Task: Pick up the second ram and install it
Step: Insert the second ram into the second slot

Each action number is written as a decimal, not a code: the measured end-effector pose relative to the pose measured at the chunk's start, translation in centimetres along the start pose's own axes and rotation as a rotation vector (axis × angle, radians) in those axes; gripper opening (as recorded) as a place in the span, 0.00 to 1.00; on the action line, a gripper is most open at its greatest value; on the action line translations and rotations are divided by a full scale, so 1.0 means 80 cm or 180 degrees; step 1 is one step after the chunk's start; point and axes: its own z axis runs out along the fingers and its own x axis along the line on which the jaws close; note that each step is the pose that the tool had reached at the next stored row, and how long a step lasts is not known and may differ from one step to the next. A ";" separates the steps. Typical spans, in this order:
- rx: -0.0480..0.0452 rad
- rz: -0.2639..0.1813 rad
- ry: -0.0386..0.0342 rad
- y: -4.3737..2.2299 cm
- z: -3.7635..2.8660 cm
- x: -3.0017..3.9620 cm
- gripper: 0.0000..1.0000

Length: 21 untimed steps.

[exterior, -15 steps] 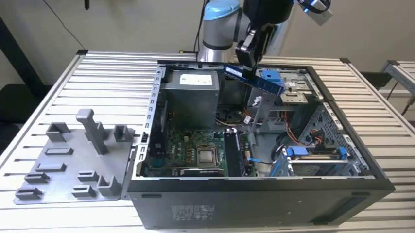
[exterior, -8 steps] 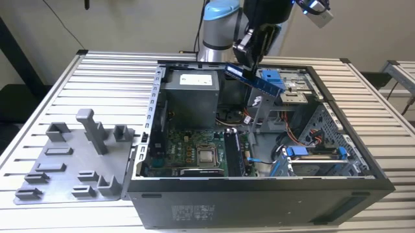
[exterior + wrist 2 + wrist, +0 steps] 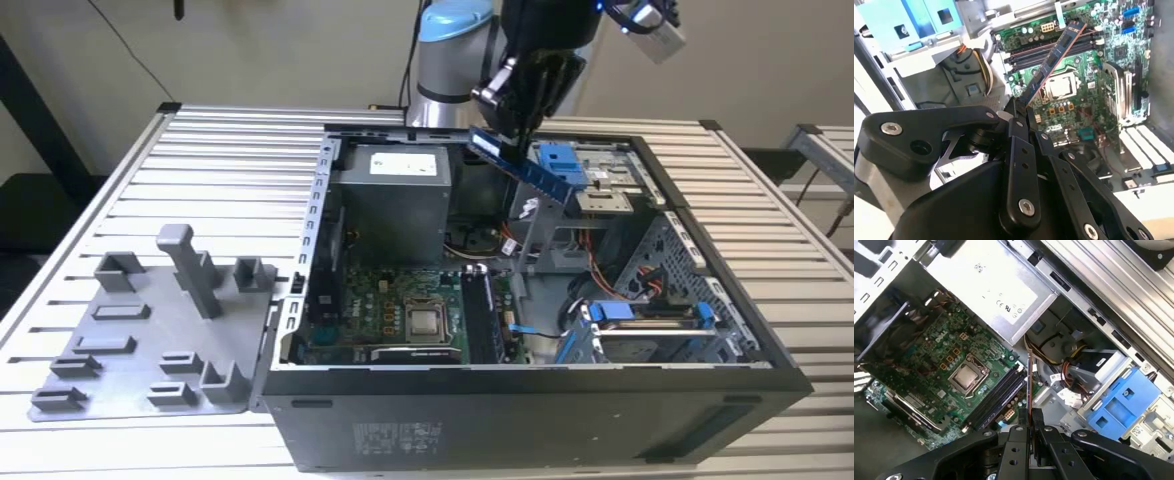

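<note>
The gripper [image 3: 499, 138] hangs above the open computer case [image 3: 534, 420], its fingers clamped near the middle of the second ram [image 3: 529, 168]. The stick juts out from the fingertips at a slant, clear of everything in the case. In the second wrist view the gripper [image 3: 1017, 113] holds the stick [image 3: 1052, 60] so that one end reaches out over the memory slots [image 3: 1029, 56] on the green circuit board [image 3: 1089, 110]. In the first wrist view the stick [image 3: 1029, 385] shows edge-on as a thin line rising from the gripper [image 3: 1029, 421], with the slots [image 3: 996, 400] and the processor socket [image 3: 968, 376] below it. Well off to one side of the gripper, outside the case, a grey tray [image 3: 147, 340] lies on the slatted table [image 3: 214, 160].
</note>
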 end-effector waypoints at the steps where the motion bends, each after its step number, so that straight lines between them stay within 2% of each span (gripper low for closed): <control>1: 0.0002 0.0056 -0.0002 0.0000 0.0000 0.0000 0.14; 21: 0.0031 0.1176 -0.0035 0.0000 0.0015 0.0001 0.14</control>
